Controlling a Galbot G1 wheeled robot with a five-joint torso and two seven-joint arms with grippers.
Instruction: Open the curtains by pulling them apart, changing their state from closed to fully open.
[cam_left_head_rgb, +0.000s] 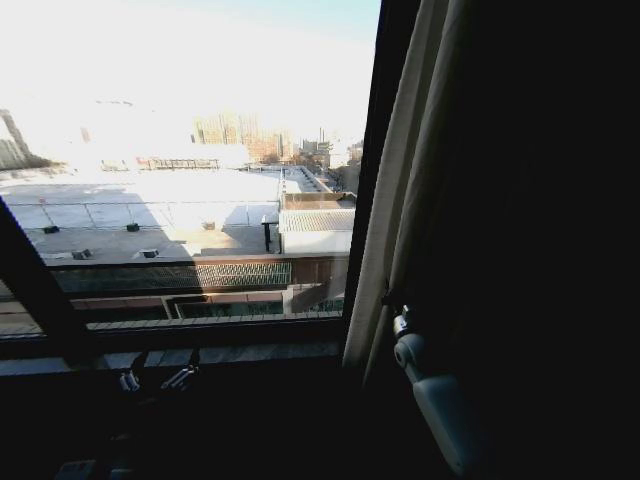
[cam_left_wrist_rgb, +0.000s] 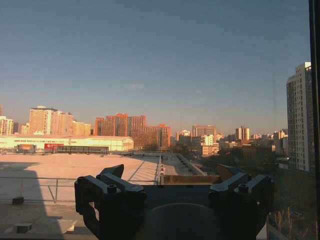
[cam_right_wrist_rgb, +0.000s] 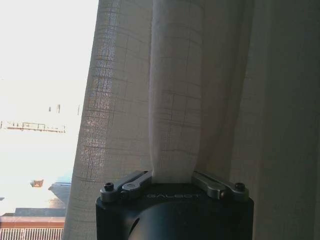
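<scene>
Here your right tool (cam_right_wrist_rgb: 172, 181) is closed on a fold of the curtain (cam_right_wrist_rgb: 175, 100): in the right wrist view the two metal fingers (cam_right_wrist_rgb: 125, 186) angle inward against a gathered pleat that rises straight up from between them. The cloth is off-white with a linen-like weave, and more pleats hang on either side of the pinched one. In the head view you see the same right tool (cam_left_head_rgb: 402, 325) at the right of the scene, its pale arm running down toward the near right corner, pressed into the lit edge of the curtain (cam_left_head_rgb: 395, 200). That curtain is bunched at the right side of the window, just right of a dark upright frame bar (cam_left_head_rgb: 372, 150); farther right its folds fall into deep shadow.

Your left tool (cam_left_wrist_rgb: 172, 192) stands wide, holding nothing; in the left wrist view its dark fingers (cam_left_wrist_rgb: 107, 187) spread to either side with open sky and city buildings beyond the glass. In the head view the left tool (cam_left_head_rgb: 158, 378) sits low at the near left, close to the dark window sill (cam_left_head_rgb: 200, 350) and well apart from the curtain.

The window pane (cam_left_head_rgb: 190, 150) to the left of the frame bar is uncovered, showing rooftops and distant towers in bright light.
</scene>
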